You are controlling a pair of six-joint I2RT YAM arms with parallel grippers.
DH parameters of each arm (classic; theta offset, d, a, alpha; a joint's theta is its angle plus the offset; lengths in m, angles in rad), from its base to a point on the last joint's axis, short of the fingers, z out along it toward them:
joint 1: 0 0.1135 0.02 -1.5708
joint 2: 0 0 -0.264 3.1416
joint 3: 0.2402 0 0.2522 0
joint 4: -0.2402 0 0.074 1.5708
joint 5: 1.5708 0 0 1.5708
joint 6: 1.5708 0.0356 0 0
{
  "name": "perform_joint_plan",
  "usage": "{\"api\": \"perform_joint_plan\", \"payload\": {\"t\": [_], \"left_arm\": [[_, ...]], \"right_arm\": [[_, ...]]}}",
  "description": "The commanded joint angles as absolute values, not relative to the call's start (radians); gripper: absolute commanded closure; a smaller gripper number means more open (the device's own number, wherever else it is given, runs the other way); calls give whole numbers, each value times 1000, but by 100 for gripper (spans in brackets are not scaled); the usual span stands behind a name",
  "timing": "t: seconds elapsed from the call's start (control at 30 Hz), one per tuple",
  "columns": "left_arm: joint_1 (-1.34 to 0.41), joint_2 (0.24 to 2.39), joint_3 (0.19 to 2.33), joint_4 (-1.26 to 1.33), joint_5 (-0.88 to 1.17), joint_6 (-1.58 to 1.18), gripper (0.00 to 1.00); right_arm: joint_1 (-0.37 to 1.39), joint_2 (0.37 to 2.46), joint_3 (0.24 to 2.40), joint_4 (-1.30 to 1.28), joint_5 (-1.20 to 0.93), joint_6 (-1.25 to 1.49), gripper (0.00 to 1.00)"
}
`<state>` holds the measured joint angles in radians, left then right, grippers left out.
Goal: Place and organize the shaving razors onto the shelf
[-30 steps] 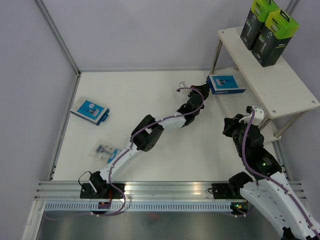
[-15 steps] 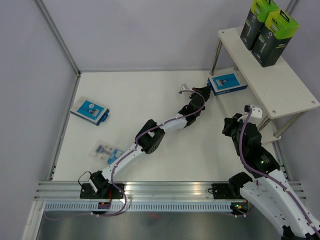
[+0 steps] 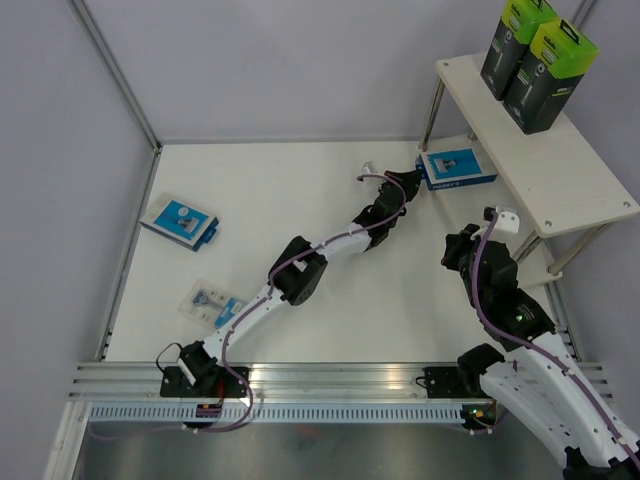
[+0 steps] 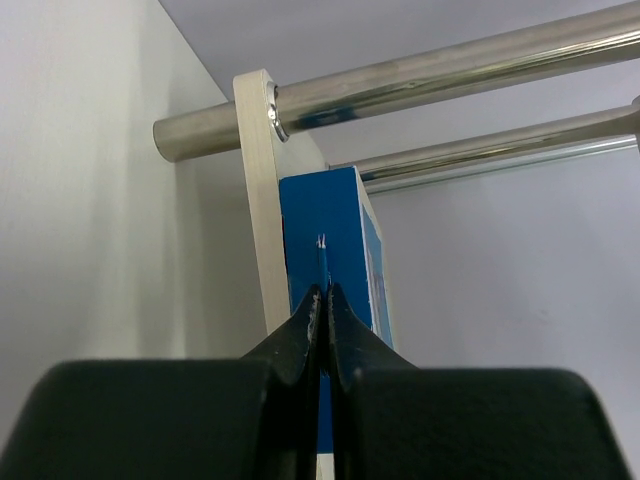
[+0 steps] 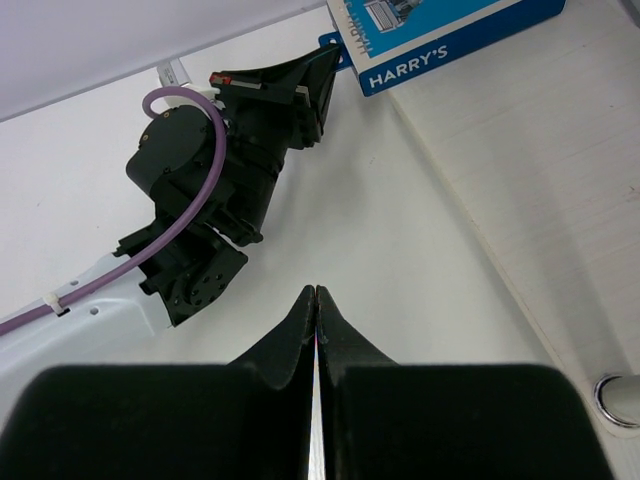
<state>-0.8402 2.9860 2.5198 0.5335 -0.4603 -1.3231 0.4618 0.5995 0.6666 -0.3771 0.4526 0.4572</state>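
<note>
**Blue box (image 3: 455,167) on the lower shelf (image 3: 565,175) board, left tool (image 4: 322,298) clamped on its tab**

So the left arm is stretched way out across the desk (image 3: 300,200). Its tool is pinched tight on the thin blue hang tab (image 4: 322,258) at the end of the box. In the left wrist view the two fingers press together with only that sliver of card between them. The box lies flat on the shelf's lower board, label side up (HARRY'S reads fine from the right wrist view). The tab end pokes out past the board's edge toward the desk.

Right tool (image 5: 316,292) is squeezed closed too, but on nothing, with the fingers meeting tip to tip. It sits over the desk just beside the lower board and points toward the left tool and the box. It is well up off the desk.

Up on the top board, two black boxes (image 3: 548,75) with lime-green tops stand upright at the far end, touching each other.

Out on the desk, a second blue box (image 3: 181,221) lies flat near the left edge. The clear blister pack (image 3: 213,302) lies closer to the arm bases, just beside the left arm's lower link. Both are well apart from the shelf.
</note>
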Motion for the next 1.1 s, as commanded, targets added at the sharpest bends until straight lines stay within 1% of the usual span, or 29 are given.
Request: {"api": "perform_joint_plan", "payload": {"t": [0.0, 0.1, 0.37, 0.57, 1.07], "left_arm": [[-874, 2979, 2557, 468, -504, -1345, 98], [-888, 2982, 2569, 466, -548, -1336, 98], [-885, 3013, 2608, 445, -520, -1324, 98], [-885, 3010, 2606, 439, -537, -1316, 98], [-888, 3013, 2603, 462, -690, -1324, 98]], "right_arm": [[462, 597, 686, -347, 462, 472, 96], [463, 583, 684, -357, 469, 477, 96], [463, 557, 677, -371, 483, 476, 96], [462, 563, 676, -365, 476, 480, 96], [462, 586, 686, -364, 469, 491, 96]]}}
